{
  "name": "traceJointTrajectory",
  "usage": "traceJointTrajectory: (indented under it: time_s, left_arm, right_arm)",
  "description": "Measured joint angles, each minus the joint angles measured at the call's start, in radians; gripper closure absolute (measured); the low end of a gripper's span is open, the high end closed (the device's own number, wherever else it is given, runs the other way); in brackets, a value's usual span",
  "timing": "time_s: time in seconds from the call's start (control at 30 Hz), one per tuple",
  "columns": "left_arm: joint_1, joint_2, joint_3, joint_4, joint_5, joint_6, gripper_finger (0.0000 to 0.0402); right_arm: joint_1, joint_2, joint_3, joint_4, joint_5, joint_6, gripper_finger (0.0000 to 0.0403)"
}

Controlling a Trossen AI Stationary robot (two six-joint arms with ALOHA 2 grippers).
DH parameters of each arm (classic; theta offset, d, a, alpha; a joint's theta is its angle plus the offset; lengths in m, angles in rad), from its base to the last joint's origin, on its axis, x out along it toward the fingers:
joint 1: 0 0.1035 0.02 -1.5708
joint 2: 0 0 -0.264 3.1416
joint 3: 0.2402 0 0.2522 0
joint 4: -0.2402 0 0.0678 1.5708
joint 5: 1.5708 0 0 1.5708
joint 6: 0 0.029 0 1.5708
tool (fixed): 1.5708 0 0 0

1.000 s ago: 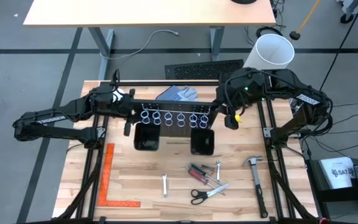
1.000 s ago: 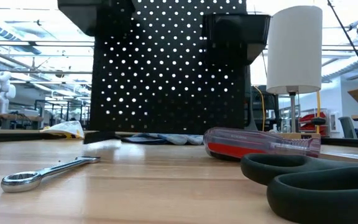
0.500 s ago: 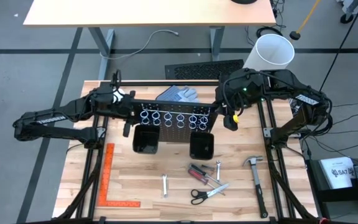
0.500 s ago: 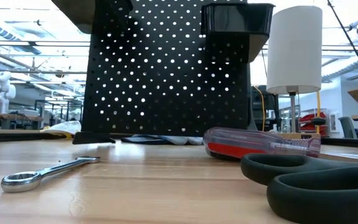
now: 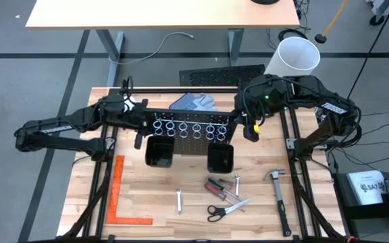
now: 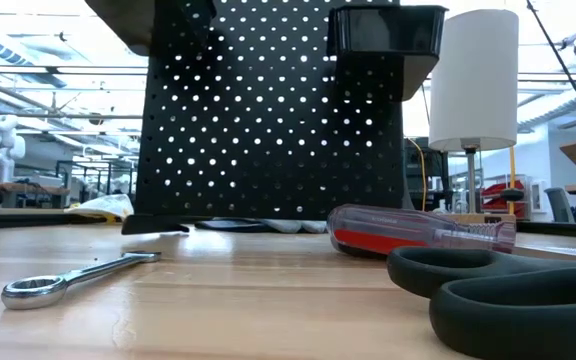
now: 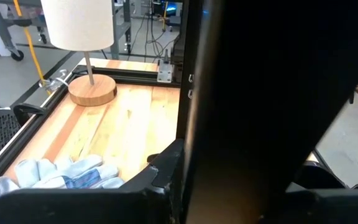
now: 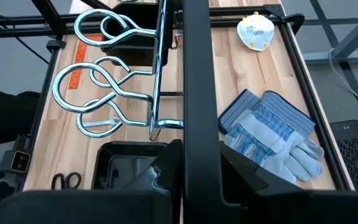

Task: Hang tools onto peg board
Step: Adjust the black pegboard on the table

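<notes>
Both arms have the peg board (image 5: pixel 191 129) by its ends right now — left hand (image 5: pixel 139 122) pinching the left edge, right hand (image 5: pixel 240 121) pinching the right edge, fingers pressed onto the panel's rim in both wrist views. The board stands upright toward the desk's back edge, roughly centred. In the low view its bottom edge looks about level with the wood, though I can't tell if it's fully resting.

My take on doing this step well: get the panel squarely seated and vertical before either hand lets go. Release one side at a time, and watch for tipping, since the bins load the front. Nothing is hung yet, so the tools come after.

Counts, as far as I can make out:
- ring holders (image 5: pixel 189 127) — six, in a row across the board
- black bins (image 5: pixel 159 151) — two, hanging on the front
- wrenches — two: one (image 5: pixel 179 201) alone near the front edge, one (image 5: pixel 236 183) by the cluster
- screwdrivers (image 5: pixel 216 187) — two, red and dark handles
- scissors (image 5: pixel 225 210) — one pair
- hammer (image 5: pixel 277 191) — one, toward the right edge
- orange square ruler (image 5: pixel 119 199) — one, front left corner
- work gloves (image 5: pixel 193 102) behind the board, lamp (image 5: pixel 296 55) at the back right corner
</notes>
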Motion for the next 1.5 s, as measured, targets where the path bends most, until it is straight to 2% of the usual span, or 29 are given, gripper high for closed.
traceJointTrajectory:
  time_s: [0.17, 0.33, 0.73, 1.0, 1.5]
  left_arm:
    - [0.000, 0.010, 0.000, 0.002, -0.006, 0.014, 0.0312]
    - [0.001, 0.012, -0.002, 0.007, -0.018, 0.011, 0.0299]
    - [0.001, -0.008, -0.004, 0.022, -0.006, 0.011, 0.0258]
    - [0.000, -0.052, 0.004, 0.046, -0.007, 0.006, 0.0255]
    - [0.000, -0.068, 0.006, 0.042, -0.025, 0.000, 0.0256]
  right_arm:
    - [0.000, -0.002, 0.000, -0.002, 0.031, -0.002, 0.0329]
    - [-0.002, -0.002, 0.000, 0.031, 0.067, -0.009, 0.0295]
    - [0.013, -0.003, 0.001, 0.060, 0.046, -0.094, 0.0228]
    - [0.017, 0.000, 0.001, 0.064, 0.043, -0.136, 0.0223]
    - [0.047, 0.000, 0.001, -0.089, 0.024, -0.092, 0.0222]
